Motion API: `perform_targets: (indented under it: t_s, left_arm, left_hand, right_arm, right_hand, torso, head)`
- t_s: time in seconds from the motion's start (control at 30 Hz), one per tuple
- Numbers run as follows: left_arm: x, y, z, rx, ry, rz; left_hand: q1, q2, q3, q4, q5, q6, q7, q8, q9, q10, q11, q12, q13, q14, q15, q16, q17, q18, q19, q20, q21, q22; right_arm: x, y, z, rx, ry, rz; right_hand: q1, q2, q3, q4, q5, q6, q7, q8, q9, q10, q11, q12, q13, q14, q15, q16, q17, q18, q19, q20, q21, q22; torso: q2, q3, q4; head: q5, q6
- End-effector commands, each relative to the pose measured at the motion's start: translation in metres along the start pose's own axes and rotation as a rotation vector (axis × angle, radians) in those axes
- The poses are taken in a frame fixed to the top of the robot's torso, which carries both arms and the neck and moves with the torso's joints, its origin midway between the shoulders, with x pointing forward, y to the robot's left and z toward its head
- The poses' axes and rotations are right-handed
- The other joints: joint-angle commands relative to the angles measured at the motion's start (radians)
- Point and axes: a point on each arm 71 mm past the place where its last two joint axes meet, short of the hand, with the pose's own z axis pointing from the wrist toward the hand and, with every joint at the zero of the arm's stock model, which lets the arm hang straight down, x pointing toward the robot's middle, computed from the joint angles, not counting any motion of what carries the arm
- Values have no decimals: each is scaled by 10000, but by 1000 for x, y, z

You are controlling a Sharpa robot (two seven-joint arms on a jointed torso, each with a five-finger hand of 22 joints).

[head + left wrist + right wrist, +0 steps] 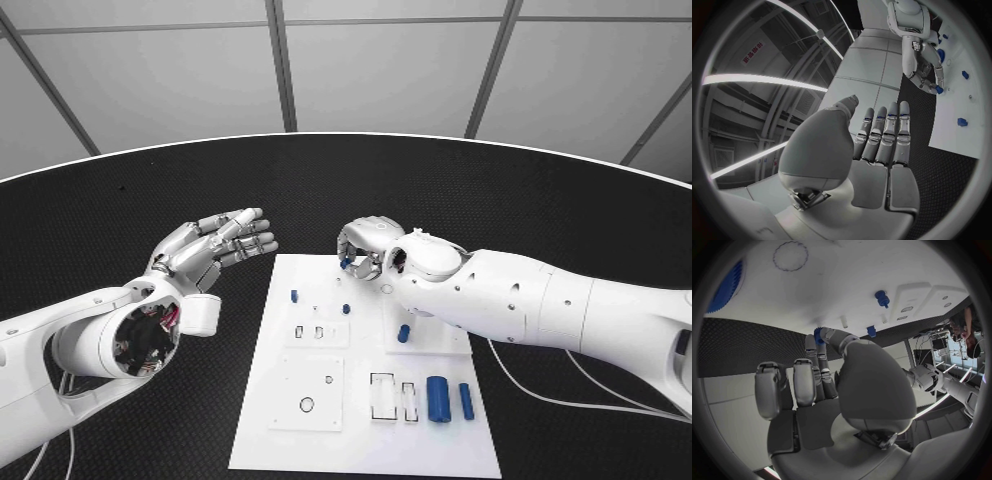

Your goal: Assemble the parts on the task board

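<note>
While the left robot hand (216, 245) hovers over the black worktop (130, 215) just beside the task board (361, 440), palm raised and fingers straight, close together and holding nothing, the right robot hand (368, 250) hangs over the board's far edge, pinching a small blue part (819, 335) between thumb and fingertip. More blue parts (437, 398) lie or stand on the board. No legible writing on board or parts.

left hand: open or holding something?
Open: the left hand is raised beside the task board, fingers extended, nothing in them.
</note>
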Motion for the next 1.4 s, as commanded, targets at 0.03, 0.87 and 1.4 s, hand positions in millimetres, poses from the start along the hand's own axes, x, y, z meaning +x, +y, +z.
perform_targets:
  t_s: [0.03, 0.87, 1.4]
  left_arm:
    - [0, 0, 0, 0, 9, 0]
    - [-2, -1, 1, -21, -124, 63]
    - [-7, -2, 2, -21, -168, 72]
  left_hand:
    - [-9, -103, 67, 12, -55, 25, 471, -36, -12, -17, 58, -48, -16, -62, 22, -39, 11, 108, 58, 1, 62, 11]
    - [-25, -106, 109, 4, -60, -20, 509, -74, -28, -74, 88, -114, -19, -106, 45, -85, 11, 102, 40, 1, 90, 20]
    - [-25, -101, 119, 2, -59, -23, 510, -77, -29, -77, 91, -120, -18, -107, 47, -88, 13, 102, 37, 1, 94, 21]
  right_arm:
    - [0, -1, 1, 22, 12, -21]
    - [-1, -10, -7, -25, 23, -38]
    - [-28, -81, -89, 1593, -397, 2370]
  right_hand:
    - [-50, 47, -33, -30, 31, 94, 9, 27, -1, 31, 30, 35, -13, 516, -49, -8, -22, -80, 605, -81, 29, 1961]
    - [-738, -656, 146, 136, 158, -1642, -129, -1090, -160, -1653, 535, -575, -455, 272, 371, -516, -840, 174, -59, 305, -671, 1033]
    - [-1307, -1056, -530, 492, 303, -1303, 244, -1103, 40, 559, 133, 332, -81, 394, 50, -235, -569, 48, 309, 27, -356, 1522]
  torso:
    - [0, 0, 1]
    - [23, 22, 1]
    - [-53, 140, -251]
  head:
    - [-5, -8]
    - [-9, -12]
    - [-100, 77]
